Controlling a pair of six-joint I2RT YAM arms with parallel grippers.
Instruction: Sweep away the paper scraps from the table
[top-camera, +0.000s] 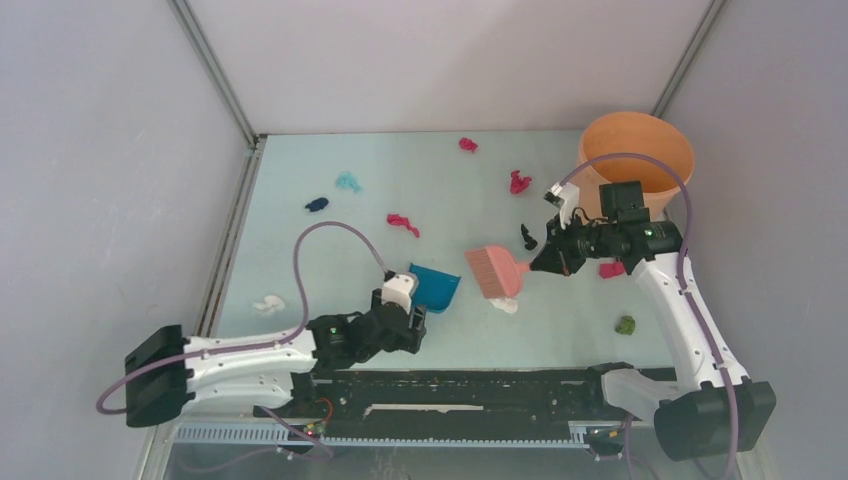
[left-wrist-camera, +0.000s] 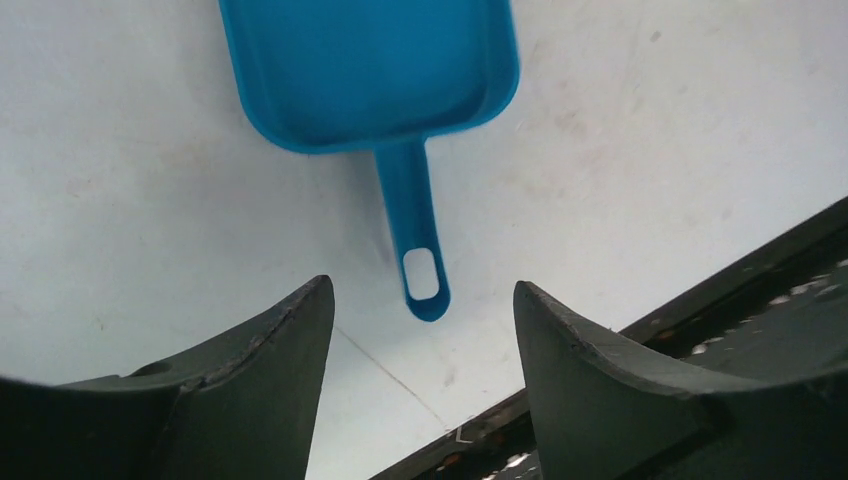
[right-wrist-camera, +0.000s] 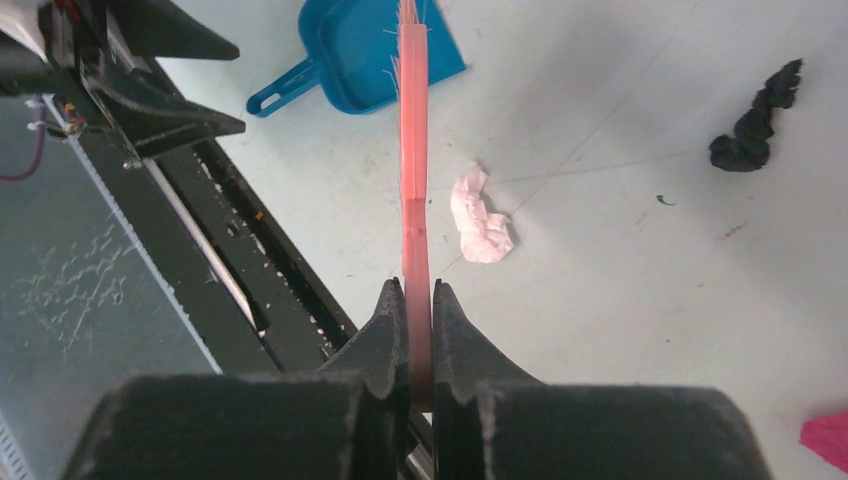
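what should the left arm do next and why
Probably ease the left gripper forward and down, then close on the dustpan handle. Its jaws stand open, the handle's end showing untouched in the gap, while the right gripper is shut on the pink brush, a white scrap lying close beside it.

blue dustpan (top-camera: 437, 285) laid flat just left of centre, pink hand brush (top-camera: 492, 270) seen beside it at centre, orange bucket (top-camera: 637, 150) set at upper right, grey walls (top-camera: 100, 150) behind
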